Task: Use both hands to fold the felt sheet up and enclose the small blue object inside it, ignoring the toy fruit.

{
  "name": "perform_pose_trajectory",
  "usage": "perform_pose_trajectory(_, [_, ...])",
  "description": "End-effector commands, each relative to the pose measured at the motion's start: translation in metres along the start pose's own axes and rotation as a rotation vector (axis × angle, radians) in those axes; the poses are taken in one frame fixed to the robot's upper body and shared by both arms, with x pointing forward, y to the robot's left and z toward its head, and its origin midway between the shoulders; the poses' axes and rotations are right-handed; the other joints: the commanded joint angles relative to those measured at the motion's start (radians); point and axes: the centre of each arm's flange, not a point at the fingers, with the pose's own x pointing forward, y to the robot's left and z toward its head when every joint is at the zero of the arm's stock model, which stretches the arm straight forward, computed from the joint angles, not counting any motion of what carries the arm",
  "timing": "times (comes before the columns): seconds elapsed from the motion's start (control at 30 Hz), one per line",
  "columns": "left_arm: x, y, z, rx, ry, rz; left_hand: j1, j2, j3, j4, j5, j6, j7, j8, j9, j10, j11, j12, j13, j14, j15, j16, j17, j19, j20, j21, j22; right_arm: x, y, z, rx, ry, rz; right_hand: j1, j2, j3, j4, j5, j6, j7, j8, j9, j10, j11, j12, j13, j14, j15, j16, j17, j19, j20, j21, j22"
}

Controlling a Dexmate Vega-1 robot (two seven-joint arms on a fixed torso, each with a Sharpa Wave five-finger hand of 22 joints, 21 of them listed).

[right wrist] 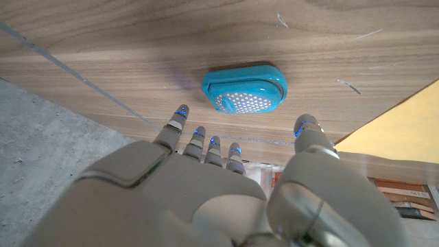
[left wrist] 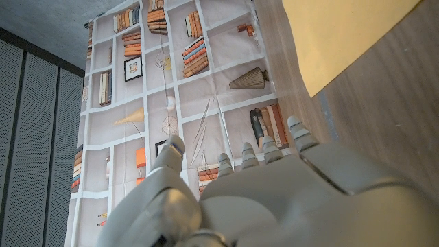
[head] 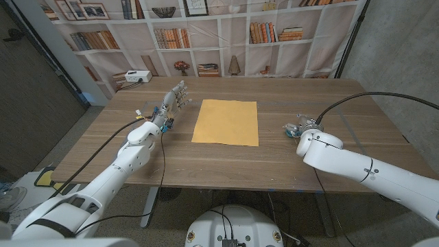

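One yellow felt sheet [head: 226, 123] lies flat and unfolded at the middle of the wooden table [head: 288, 165]. The small blue object [right wrist: 244, 88], with a white dotted panel and no readable writing, lies on bare wood off the sheet's right side, just ahead of the right hand [right wrist: 226, 199], whose fingers [right wrist: 177, 120] are spread and hold nothing. The left hand [head: 171, 103] is raised left of the sheet, fingers apart, empty. A bookshelf backdrop [head: 206, 34] hangs behind.
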Motion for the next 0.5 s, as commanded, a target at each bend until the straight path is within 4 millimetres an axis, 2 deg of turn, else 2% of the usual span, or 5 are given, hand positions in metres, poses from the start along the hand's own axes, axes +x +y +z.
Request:
perform_pose_trajectory(0.03, [-0.001, 0.001, 0.003, 0.005, -0.006, 0.007, -0.008, 0.003, -0.001, 0.006, 0.006, 0.002, -0.002, -0.004, 0.006, -0.007, 0.0, 0.001, 0.004, 0.004, 0.005, 0.004, 0.004, 0.005, 0.008, 0.003, 0.004, 0.011, 0.003, -0.002, -0.082, 0.073, 0.079, 0.007, -0.004, 0.003, -0.008, 0.007, -0.004, -0.004, 0.006, 0.006, -0.009, 0.002, 0.001, 0.003, 0.001, 0.004, 0.001, 0.002, 0.013, -0.001, 0.007, 0.004])
perform_pose_trajectory(0.13, [0.0, 0.0, 0.004, 0.006, -0.008, 0.006, -0.009, 0.003, -0.001, 0.006, 0.006, 0.004, -0.002, -0.004, 0.006, -0.007, -0.001, 0.0, 0.004, 0.005, 0.004, 0.004, 0.004, 0.005, 0.008, 0.003, 0.004, 0.011, 0.004, -0.005, -0.106, 0.124, 0.095, 0.015, -0.005, 0.003, -0.01, 0.009, -0.003, -0.005, 0.009, 0.006, -0.009, 0.0, 0.004, 0.004, 0.014, 0.0, 0.006, 0.002, 0.029, 0.003, 0.012, 0.003])
perform_pose_trajectory(0.33, [0.002, 0.0, 0.004, 0.003, -0.008, -0.001, -0.01, 0.003, -0.002, 0.007, 0.005, 0.005, -0.003, -0.004, 0.006, -0.006, 0.0, 0.001, 0.004, 0.004, 0.003, 0.003, 0.004, 0.005, 0.008, 0.003, 0.005, 0.008, 0.005, -0.013, -0.096, 0.178, 0.155, 0.038, -0.011, 0.002, -0.013, 0.016, 0.002, -0.016, 0.016, 0.006, -0.006, -0.001, 0.012, 0.004, 0.031, -0.001, 0.011, 0.001, 0.088, -0.007, 0.03, 0.004])
perform_pose_trajectory(0.4, [0.002, 0.0, 0.003, 0.004, -0.005, 0.001, -0.011, 0.003, -0.002, 0.007, 0.005, 0.004, -0.003, -0.005, 0.006, -0.006, -0.001, 0.001, 0.004, 0.004, 0.003, 0.004, 0.004, 0.005, 0.008, 0.003, 0.005, 0.005, 0.005, -0.015, -0.071, 0.175, 0.194, 0.029, -0.027, -0.012, -0.005, 0.016, 0.018, -0.043, 0.023, 0.006, 0.008, 0.008, 0.019, 0.005, 0.045, 0.01, 0.015, 0.003, 0.095, 0.016, 0.028, 0.004])
perform_pose_trajectory(0.5, [0.003, 0.001, 0.003, 0.003, 0.003, 0.004, -0.012, 0.003, -0.002, 0.008, 0.005, 0.002, -0.004, -0.006, 0.006, -0.006, -0.003, 0.001, 0.005, 0.004, 0.003, 0.003, 0.005, 0.005, 0.008, 0.004, 0.005, -0.002, 0.004, -0.017, -0.031, 0.149, 0.203, -0.014, -0.041, -0.04, 0.02, 0.015, 0.03, -0.037, 0.025, 0.007, 0.05, 0.006, 0.035, 0.006, 0.087, 0.002, 0.03, 0.008, 0.13, 0.031, 0.034, 0.005])
